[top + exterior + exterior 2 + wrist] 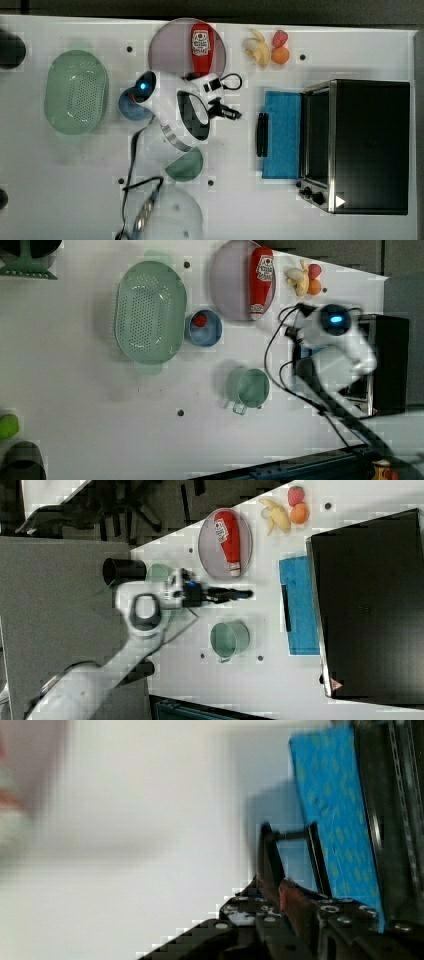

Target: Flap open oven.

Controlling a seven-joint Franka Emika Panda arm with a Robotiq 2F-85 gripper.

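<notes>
The oven (370, 145) stands at the top view's right, a black box with a silver front frame and black knobs. Its blue-tinted door (282, 135) lies flapped down flat on the table, the black bar handle (262, 134) at its outer edge. My gripper (235, 114) hovers a short way from that handle, apart from it, fingers nearly together and holding nothing. The right view shows the gripper (247, 594) pointing at the door (302, 605). In the wrist view the handle (267, 850) and blue door (335, 810) sit just beyond my fingertips.
A plate holding a red ketchup bottle (201, 47) lies behind the arm. A banana, strawberry and orange (262, 50) sit near the oven's far corner. A green mug (186, 164), a blue bowl (131, 102) and a green colander (75, 92) are spread across the table.
</notes>
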